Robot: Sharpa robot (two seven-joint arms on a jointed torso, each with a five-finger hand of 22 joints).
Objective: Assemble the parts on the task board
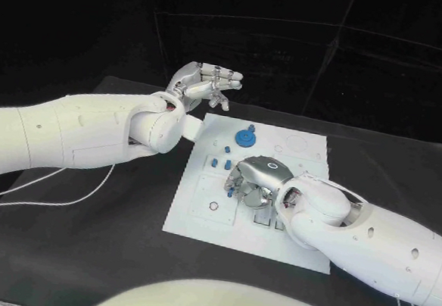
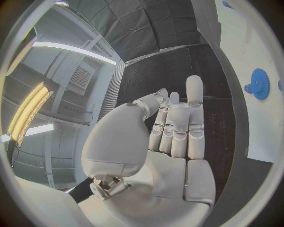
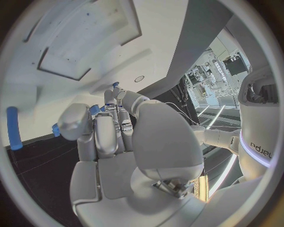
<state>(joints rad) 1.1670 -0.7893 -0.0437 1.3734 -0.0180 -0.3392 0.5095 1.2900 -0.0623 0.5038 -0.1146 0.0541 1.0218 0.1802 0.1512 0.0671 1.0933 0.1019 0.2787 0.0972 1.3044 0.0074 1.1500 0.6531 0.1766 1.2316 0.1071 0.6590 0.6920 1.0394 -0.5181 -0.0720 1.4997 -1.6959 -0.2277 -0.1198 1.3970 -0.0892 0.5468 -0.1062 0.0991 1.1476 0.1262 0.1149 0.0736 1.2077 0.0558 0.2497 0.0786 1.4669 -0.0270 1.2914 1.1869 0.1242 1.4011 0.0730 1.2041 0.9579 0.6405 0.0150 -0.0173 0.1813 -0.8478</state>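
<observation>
The white task board [image 1: 197, 211] lies in the middle of the table. A blue gear [image 1: 245, 136] sits near its far edge, also seen in the left wrist view as the gear [image 2: 258, 83]. Small blue parts [image 1: 217, 162] lie left of my right hand [image 1: 257, 177], which is lowered on the board's middle with its fingers curled. In the right wrist view the thumb and fingers of this hand [image 3: 109, 137] pinch a small blue part [image 3: 94, 109]. A blue peg [image 3: 13, 135] lies on the board beside it. My left hand [image 1: 203, 82] is raised beyond the board's far left corner, holding nothing.
The black table [image 1: 77, 241] spreads round the board. Thin white cables [image 1: 50, 195] trail across its left side under my left arm. Shallow recesses [image 3: 65, 61] are cut in the board near my right hand.
</observation>
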